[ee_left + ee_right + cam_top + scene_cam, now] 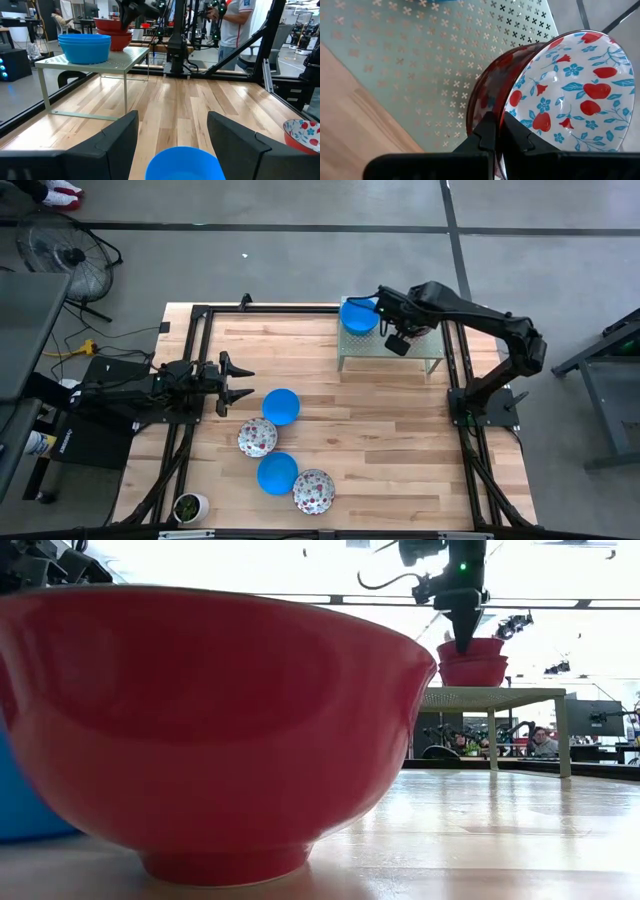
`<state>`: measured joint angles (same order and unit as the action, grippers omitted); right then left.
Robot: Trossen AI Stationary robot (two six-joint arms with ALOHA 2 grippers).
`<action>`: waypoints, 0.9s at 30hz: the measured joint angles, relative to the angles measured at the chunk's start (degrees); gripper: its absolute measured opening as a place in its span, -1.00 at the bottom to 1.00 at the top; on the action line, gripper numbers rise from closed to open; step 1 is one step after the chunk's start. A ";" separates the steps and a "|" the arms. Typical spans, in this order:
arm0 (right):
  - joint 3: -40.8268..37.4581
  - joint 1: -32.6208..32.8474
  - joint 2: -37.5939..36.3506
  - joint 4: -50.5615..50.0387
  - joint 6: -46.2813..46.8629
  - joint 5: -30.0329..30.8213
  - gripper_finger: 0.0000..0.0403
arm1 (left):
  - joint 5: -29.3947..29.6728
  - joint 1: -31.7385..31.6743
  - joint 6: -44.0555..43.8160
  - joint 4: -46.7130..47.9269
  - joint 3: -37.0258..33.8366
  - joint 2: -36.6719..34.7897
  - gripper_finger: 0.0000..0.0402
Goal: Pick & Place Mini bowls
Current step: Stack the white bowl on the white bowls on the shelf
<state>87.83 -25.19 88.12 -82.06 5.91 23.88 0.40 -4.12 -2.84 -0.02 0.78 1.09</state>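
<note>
A perforated metal stand [415, 352] at the table's far right carries a stack of blue mini bowls [358, 315] and two nested bowls, red outside and floral inside [472, 660]. My right gripper [497, 122] is shut on the upper floral bowl [570, 95] above the stand. On the table lie two blue bowls [282, 406] [277, 473] and two floral bowls [258, 437] [314, 491], all resting on their feet. My left gripper [172, 135] is open, level, just left of the nearer-to-it blue bowl [185, 162]. My right gripper pinches the upper floral bowl's rim [507, 111], one finger [487, 131] on the red outer wall and the other inside. The fingers come from above, pointing down. In the low view the bowl sits nested in the second floral bowl [472, 672] on the stand.
A small white cup with a green plant [190, 506] stands at the near left corner. The black frame rails [190, 380] run along the table's left, far and right sides. Bare wood lies under and before the stand. A person [235, 30] stands beyond the table.
</note>
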 joint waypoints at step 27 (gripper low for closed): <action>-1.02 -1.11 -0.94 1.46 -0.47 -1.78 -0.65 | 0.00 0.01 0.00 -0.01 0.01 0.01 0.16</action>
<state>86.81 -26.30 87.18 -80.60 5.44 22.10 0.40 -4.11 -2.84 -0.03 0.80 1.10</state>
